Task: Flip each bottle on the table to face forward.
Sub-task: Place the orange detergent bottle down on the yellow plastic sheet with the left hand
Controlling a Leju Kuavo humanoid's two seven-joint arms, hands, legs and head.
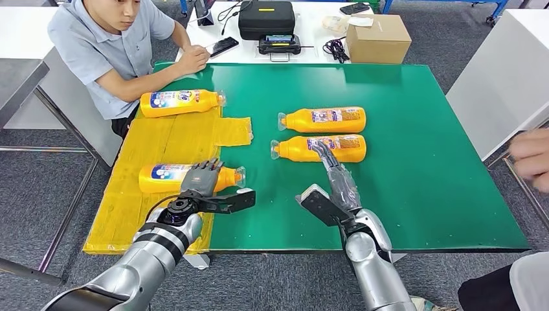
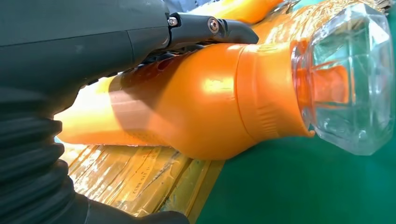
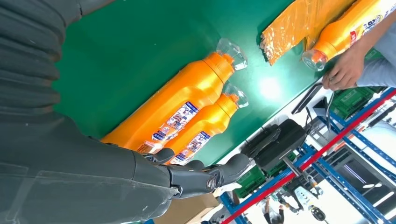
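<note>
- While the person [image 1: 116,45] sits at the far-left corner, the left hand [image 1: 202,178] lies over the near-left bottle [image 1: 162,177] on the yellow sheet [image 1: 175,139]; a firm grip can't be confirmed.
- Right hand [image 1: 333,172], fingers stretched out, hovers above the table, short of the nearer right-side bottle [image 1: 322,148], without wrapping it.
- Two more bottles lie flat: far-left bottle [image 1: 181,102], far-right bottle [image 1: 324,119].

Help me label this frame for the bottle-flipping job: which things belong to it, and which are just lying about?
Part of the job:
- near-left bottle, under the left hand
- far-left bottle
- two right bottles, the nearer one not touched by the right hand

Just lying about:
- cardboard box
- black case
- phone
- yellow sheet
</note>
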